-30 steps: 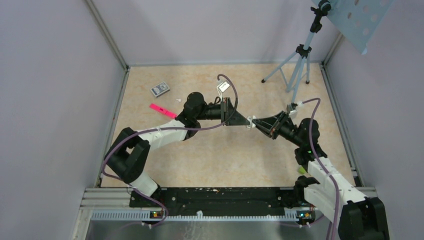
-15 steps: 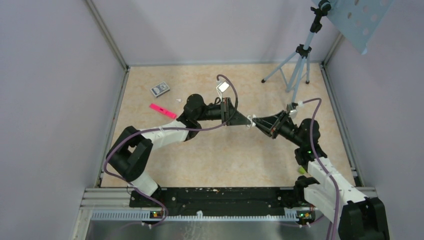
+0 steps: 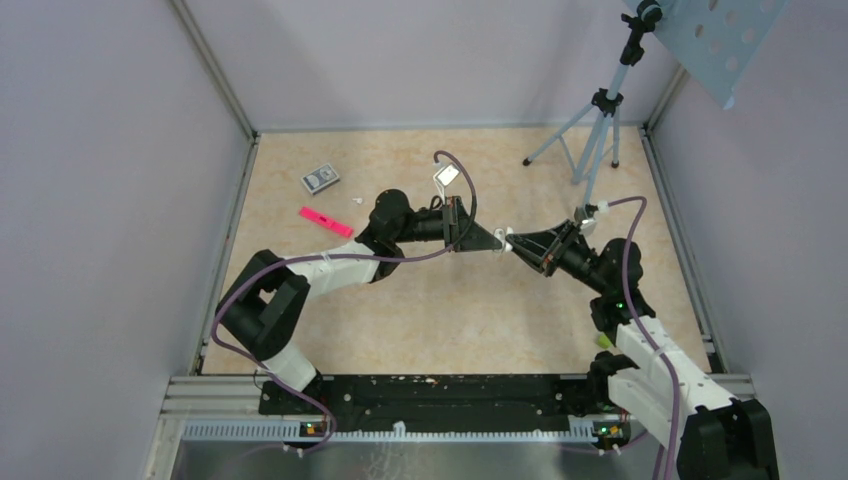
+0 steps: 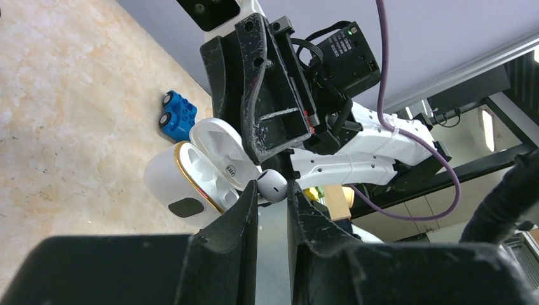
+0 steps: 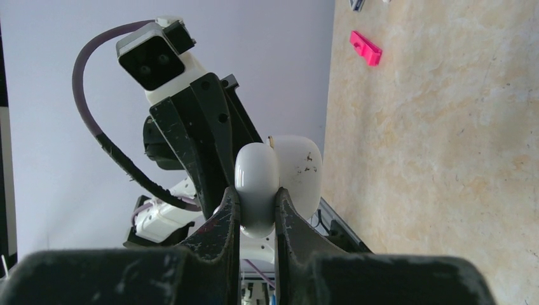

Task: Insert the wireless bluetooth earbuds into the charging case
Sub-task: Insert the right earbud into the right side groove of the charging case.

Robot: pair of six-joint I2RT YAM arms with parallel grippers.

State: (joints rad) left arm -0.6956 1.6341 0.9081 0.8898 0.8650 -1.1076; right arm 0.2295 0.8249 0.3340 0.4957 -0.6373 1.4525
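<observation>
Over the last second very little has moved. In the top view, the left arm's elbow has crept slightly toward the right of the frame. The two tools remain tip to tip at the centre. This reads as a slow, fine alignment, with the insertion not yet done.

The left tool (image 4: 273, 190) is at lower centre of the left wrist view. It is closed almost fully, pinching a white earbud (image 4: 272, 185) between its fingertips. The earbud's rounded head sticks out above the tips, right at the gold-rimmed mouth of the open white case (image 4: 191, 184). It is close to a socket but not seated. Whether it touches the rim cannot be told.

The right tool (image 5: 256, 197) is at lower centre of the right wrist view. It is clamped on one rounded half of the case, which bulges up between its fingers. The other half sits just behind it to the right. In the left wrist view, those black fingers come down from the top of the frame onto the hinged lid.

Further out, a blue toy car (image 4: 178, 117) lies on the table (image 3: 450, 320) at the left of the left wrist view. A pink block (image 5: 365, 47) lies at the upper right of the right wrist view.
</observation>
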